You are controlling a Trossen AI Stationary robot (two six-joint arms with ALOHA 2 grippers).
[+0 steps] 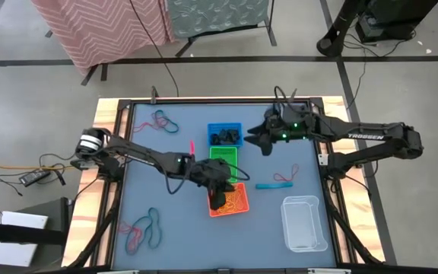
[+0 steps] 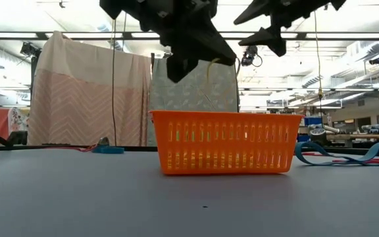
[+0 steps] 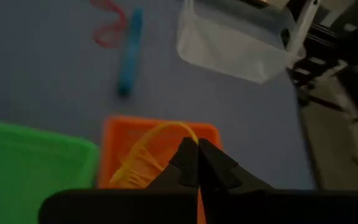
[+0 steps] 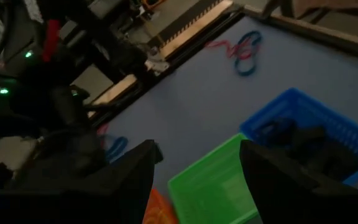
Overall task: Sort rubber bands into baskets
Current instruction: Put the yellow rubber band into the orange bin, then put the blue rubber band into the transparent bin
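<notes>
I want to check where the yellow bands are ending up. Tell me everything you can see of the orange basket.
The orange basket is a small rectangular plastic tub with slotted walls and a thicker rim, standing upright on the grey table, directly next to the green basket. Yellow-orange rubber bands lie inside. The left gripper hovers just above it, fingers shut on a yellow-orange band that loops down toward the basket. Whether that band touches the basket cannot be told.
</notes>
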